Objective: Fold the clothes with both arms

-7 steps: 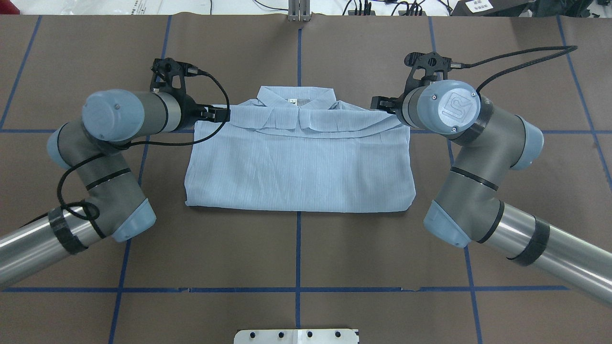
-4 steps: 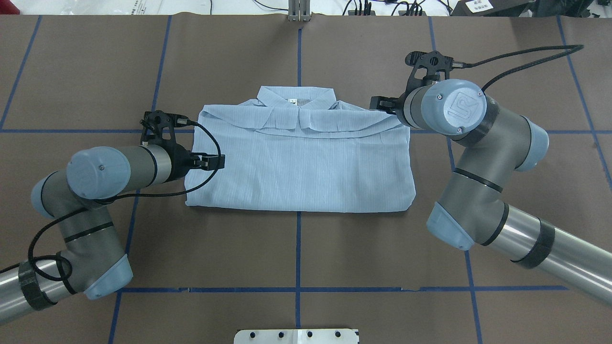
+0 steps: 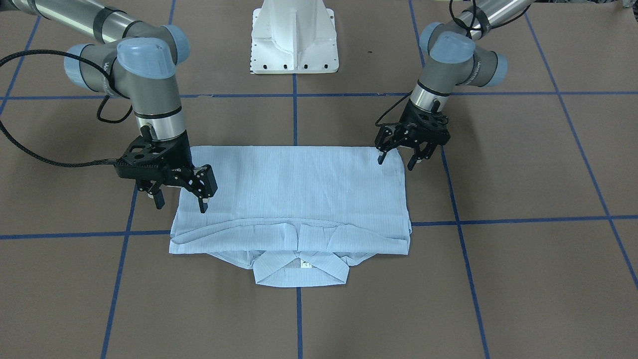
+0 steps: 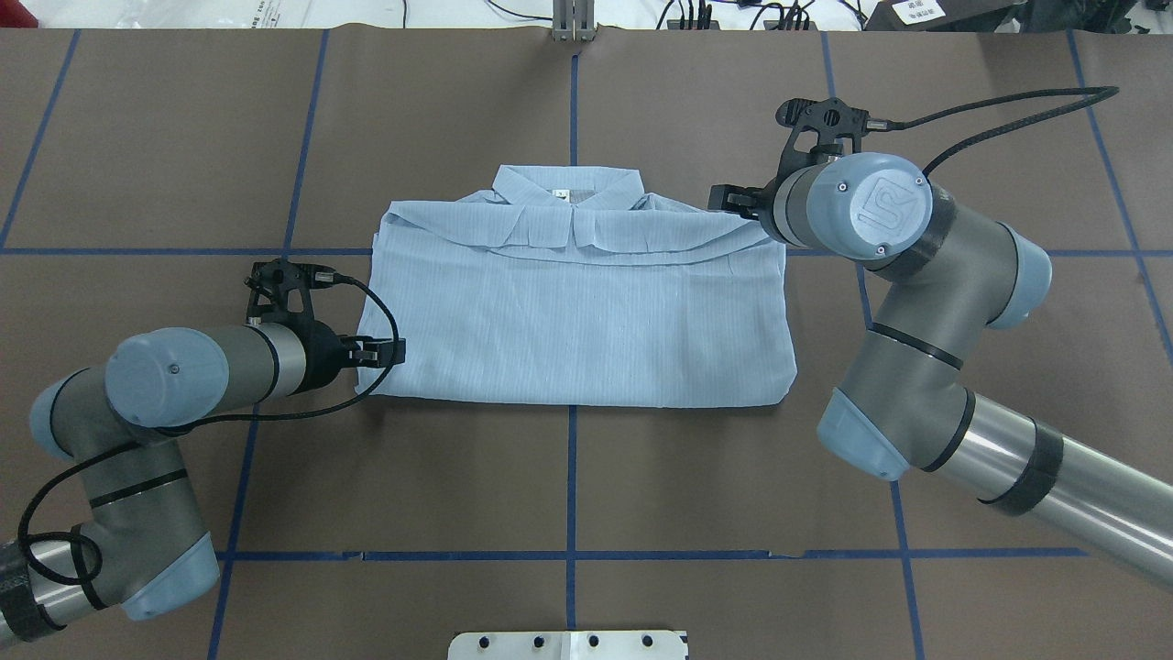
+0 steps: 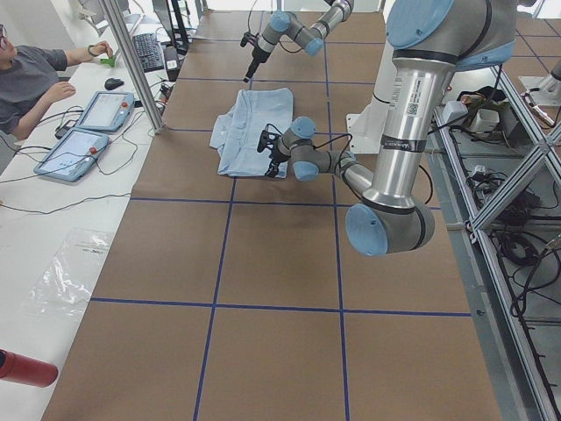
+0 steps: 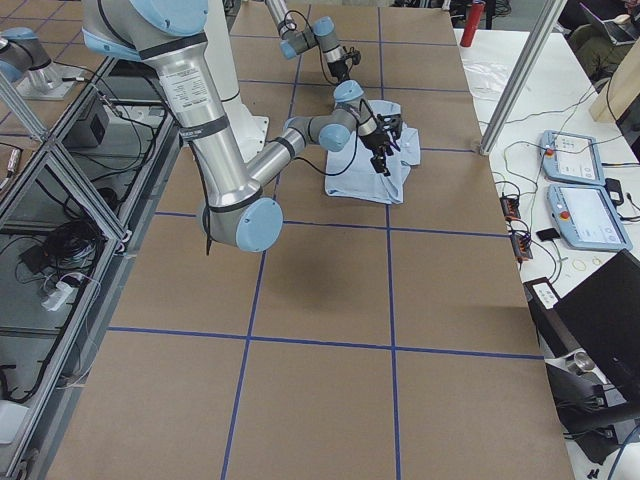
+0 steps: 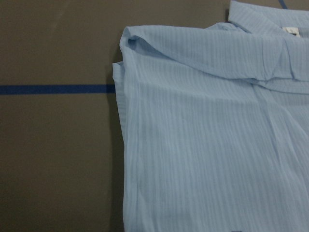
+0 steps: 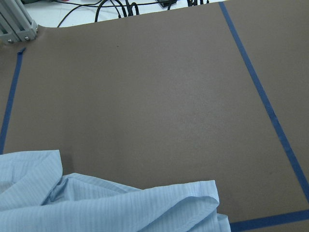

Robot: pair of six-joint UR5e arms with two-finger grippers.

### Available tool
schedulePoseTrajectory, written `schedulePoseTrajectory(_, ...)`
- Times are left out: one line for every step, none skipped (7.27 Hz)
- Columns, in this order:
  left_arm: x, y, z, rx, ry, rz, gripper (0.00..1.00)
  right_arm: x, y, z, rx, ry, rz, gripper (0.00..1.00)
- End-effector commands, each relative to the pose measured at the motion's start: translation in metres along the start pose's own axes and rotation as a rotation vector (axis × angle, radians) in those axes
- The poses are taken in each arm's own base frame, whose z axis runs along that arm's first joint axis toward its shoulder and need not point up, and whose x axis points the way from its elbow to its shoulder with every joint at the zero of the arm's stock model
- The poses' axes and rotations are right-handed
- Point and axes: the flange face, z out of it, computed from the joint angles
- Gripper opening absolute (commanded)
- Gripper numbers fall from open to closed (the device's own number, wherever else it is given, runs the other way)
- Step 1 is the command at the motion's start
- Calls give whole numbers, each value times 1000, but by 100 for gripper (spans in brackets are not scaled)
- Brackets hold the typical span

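Observation:
The pale-blue striped shirt lies folded into a flat rectangle on the brown table, its collar on the far side from the robot. My left gripper hovers open at the near left corner of the shirt; in the front-facing view the left gripper has its fingers spread over that corner. My right gripper stands open at the far right shoulder corner, and there too the right gripper holds nothing. The left wrist view looks down on the shirt's left edge.
Blue tape lines grid the brown table cover. The white pedestal base stands at the robot's side. A metal post is at the far edge. A person sits at a desk with tablets beyond the table.
My left arm has drawn back toward the robot along the shirt's left edge, from the shoulder corner to the near hem corner. The right arm has barely shifted.

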Motion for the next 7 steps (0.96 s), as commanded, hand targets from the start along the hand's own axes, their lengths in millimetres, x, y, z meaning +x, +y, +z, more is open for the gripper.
schedulePoseTrajectory(9, 17, 2, -28, 12, 9, 72, 0, 0, 1, 1, 2, 0, 100)
schedulePoseTrajectory(12, 21, 2, -34, 18, 13, 51, 0, 0, 1, 0, 3, -1, 100)
schedulePoseTrajectory(12, 22, 2, -37, 19, 12, 19, 0, 0, 1, 1, 2, 0, 100)
schedulePoseTrajectory(12, 21, 2, -33, 17, -22, 0, 0, 0, 1, 0, 3, -1, 100)
schedulePoseTrajectory(16, 19, -4, -29, 29, -23, 0, -1, 2, 1, 0, 1, -2, 100)
schedulePoseTrajectory(12, 21, -6, -32, 26, -23, 0, -1, 3, 2, -1, 2, -3, 100)
schedulePoseTrajectory(7, 22, -5, -33, 17, -13, 0, -1, 4, 3, 0, 4, -4, 100)
